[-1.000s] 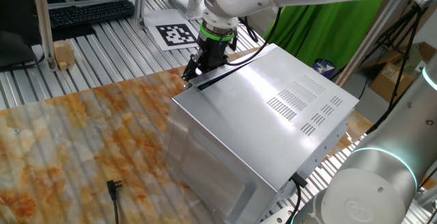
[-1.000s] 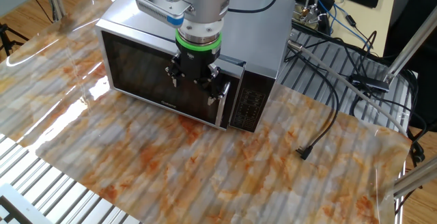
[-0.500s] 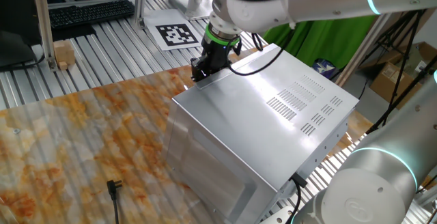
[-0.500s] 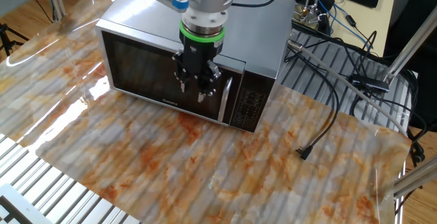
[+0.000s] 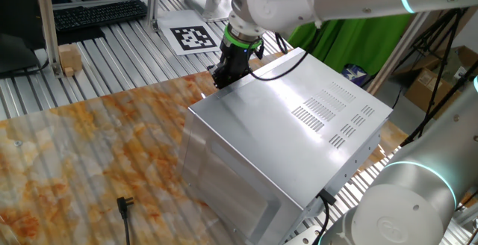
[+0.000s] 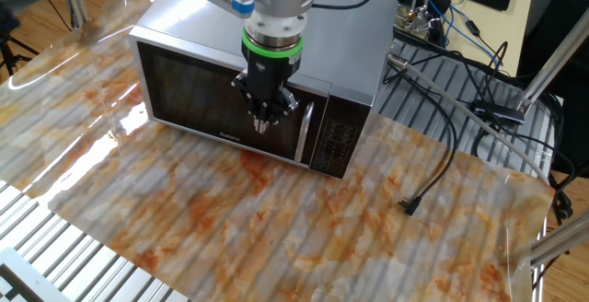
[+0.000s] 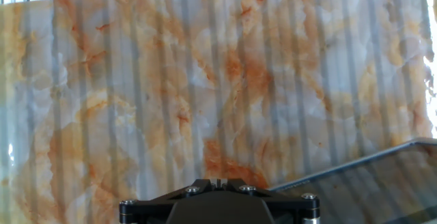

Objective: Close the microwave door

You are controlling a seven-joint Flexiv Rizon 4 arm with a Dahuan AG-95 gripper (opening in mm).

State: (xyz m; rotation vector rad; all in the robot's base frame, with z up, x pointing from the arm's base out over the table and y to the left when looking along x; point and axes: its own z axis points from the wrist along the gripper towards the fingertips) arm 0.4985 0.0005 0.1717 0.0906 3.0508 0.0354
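Door (image 6: 221,95) — centre frame, looks nearly flush with microwave (image 5: 299,137). Hand (image 6: 264,122) clenched, grasping nothing, tips at door face. Advice — press squarely until latched.

The microwave (image 6: 350,63) is a big silver box with vent slots on its casing, standing on the tabletop (image 6: 230,219). Its door (image 6: 193,95), dark glass with a silver rim, lies flat against the front, closed.
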